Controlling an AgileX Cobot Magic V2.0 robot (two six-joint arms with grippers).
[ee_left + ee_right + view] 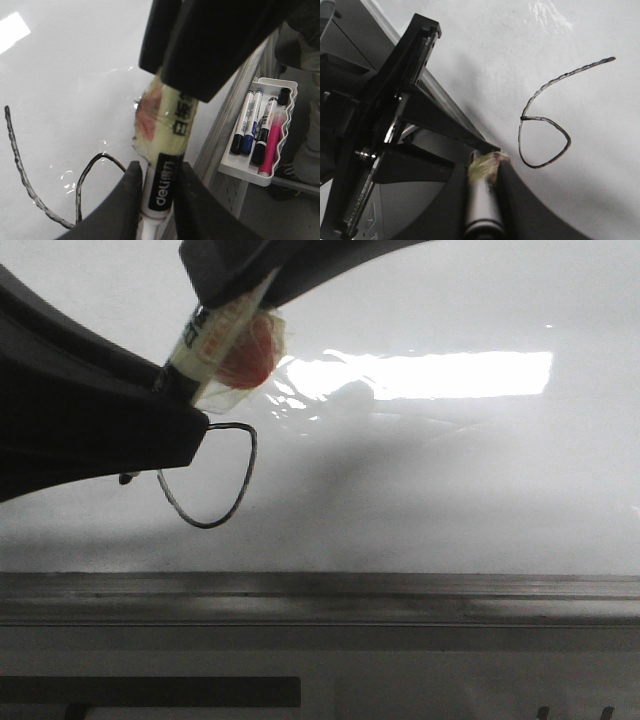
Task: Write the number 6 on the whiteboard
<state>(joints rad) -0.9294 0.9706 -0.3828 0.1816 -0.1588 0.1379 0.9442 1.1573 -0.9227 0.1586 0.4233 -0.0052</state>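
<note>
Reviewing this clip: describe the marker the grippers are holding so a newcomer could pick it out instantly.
Start at the glossy whiteboard and find the drawn number 6. Just beside it, the marker sits between dark gripper fingers. Unlike the bare markers in the white tray, its barrel is wrapped in yellowish tape with a red patch.

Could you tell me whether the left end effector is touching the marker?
Touching. The left wrist view shows the left end effector closed on the marker, both fingers pressed against its black label with no gap.
</note>
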